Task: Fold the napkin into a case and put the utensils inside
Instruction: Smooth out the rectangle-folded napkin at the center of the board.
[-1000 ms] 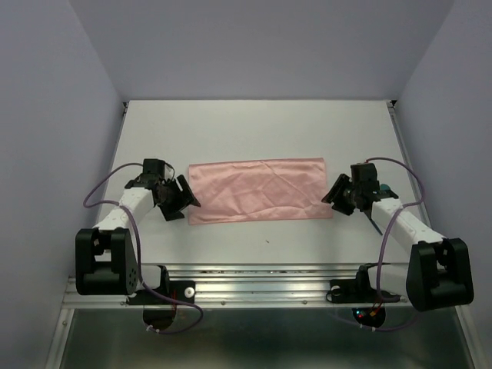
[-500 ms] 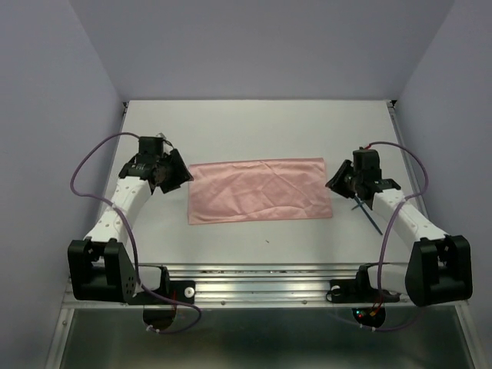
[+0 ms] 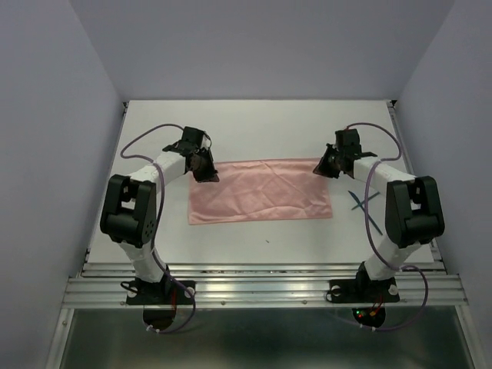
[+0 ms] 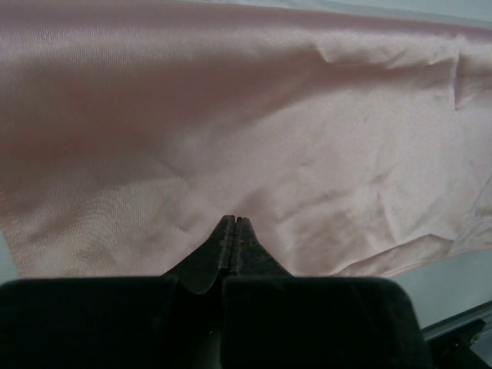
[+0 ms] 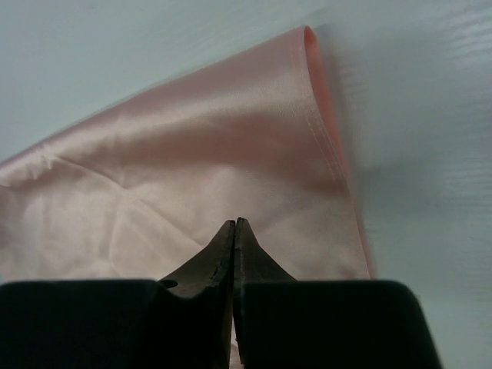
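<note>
— Item one, the cloth?
— Thin salmon-pink cloth napkin (image 3: 261, 191): it is lying flat on the white table (image 3: 254, 127), its long axis running left to right.
— Grippers?
— My left gripper (image 3: 207, 172) is sitting at its far left corner and my right gripper (image 3: 320, 168) at its far right corner. Both are holding their fingers together. Cloth pinched between them: cannot tell.
— Cutlery?
— Small dark-teal plastic utensils (image 3: 361, 201): they are lying crossed on the table, just right of the napkin.
</note>
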You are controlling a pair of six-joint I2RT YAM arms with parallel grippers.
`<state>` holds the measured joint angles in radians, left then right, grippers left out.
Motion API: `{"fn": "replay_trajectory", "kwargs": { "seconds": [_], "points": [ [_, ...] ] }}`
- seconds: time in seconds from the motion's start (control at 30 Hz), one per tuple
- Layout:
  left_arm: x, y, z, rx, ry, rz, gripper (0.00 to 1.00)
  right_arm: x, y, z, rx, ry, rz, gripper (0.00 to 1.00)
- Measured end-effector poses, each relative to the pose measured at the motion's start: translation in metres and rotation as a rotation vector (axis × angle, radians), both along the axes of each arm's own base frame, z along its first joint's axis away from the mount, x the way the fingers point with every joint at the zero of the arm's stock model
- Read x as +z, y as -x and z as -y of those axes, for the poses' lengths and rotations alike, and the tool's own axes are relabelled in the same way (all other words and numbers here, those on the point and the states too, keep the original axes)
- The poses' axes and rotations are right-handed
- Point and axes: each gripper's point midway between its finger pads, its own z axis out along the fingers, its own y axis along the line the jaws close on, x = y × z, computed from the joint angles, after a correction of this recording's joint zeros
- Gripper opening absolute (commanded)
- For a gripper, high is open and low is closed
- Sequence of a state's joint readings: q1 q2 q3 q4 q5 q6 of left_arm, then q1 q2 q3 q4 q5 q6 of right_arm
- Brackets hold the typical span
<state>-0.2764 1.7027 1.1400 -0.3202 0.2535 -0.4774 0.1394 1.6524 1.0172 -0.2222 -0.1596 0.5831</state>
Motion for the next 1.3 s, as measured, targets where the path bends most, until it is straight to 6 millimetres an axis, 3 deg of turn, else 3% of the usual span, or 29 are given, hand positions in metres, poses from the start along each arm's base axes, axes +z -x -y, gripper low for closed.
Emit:
{"fn": "replay_trajectory", "kwargs": {
  "seconds": [0.13,0.37,0.53,0.67,0.8,0.97,1.1,1.2,1.3],
  "points": [
    [-0.02,-0.016,0.002,-0.002,-0.016,-0.031,0.0,-0.01,-0.029,-0.006,0.008,0.01,-0.006,0.01],
    [-0.025,-0.063,0.008,-0.016,-0.048,0.016,0.0,-0.025,-0.08,-0.006,-0.02,0.042,0.002,0.01],
    [-0.027,-0.089,0.009,-0.022,-0.066,0.041,0.0,-0.043,-0.097,-0.006,-0.027,0.054,-0.025,0.01],
    [-0.034,-0.097,0.006,-0.015,-0.083,0.039,0.0,-0.032,-0.099,-0.004,-0.033,0.062,0.001,0.05],
    [-0.026,-0.092,0.001,0.001,-0.091,0.066,0.0,-0.001,-0.083,0.007,-0.057,0.095,0.057,0.05],
    [0.019,-0.08,-0.007,0.026,-0.082,0.158,0.0,0.038,-0.048,0.015,-0.067,0.096,0.15,0.06],
    [0.032,-0.071,-0.007,0.031,-0.068,0.193,0.0,0.014,-0.021,0.013,-0.05,0.088,0.104,0.06],
    [0.009,-0.056,-0.008,0.028,-0.074,0.142,0.0,-0.018,0.002,0.009,-0.034,0.092,0.016,0.06],
    [-0.019,-0.043,-0.011,0.027,-0.093,0.07,0.0,-0.032,0.004,0.009,-0.034,0.094,-0.019,0.06]
  ]
}}
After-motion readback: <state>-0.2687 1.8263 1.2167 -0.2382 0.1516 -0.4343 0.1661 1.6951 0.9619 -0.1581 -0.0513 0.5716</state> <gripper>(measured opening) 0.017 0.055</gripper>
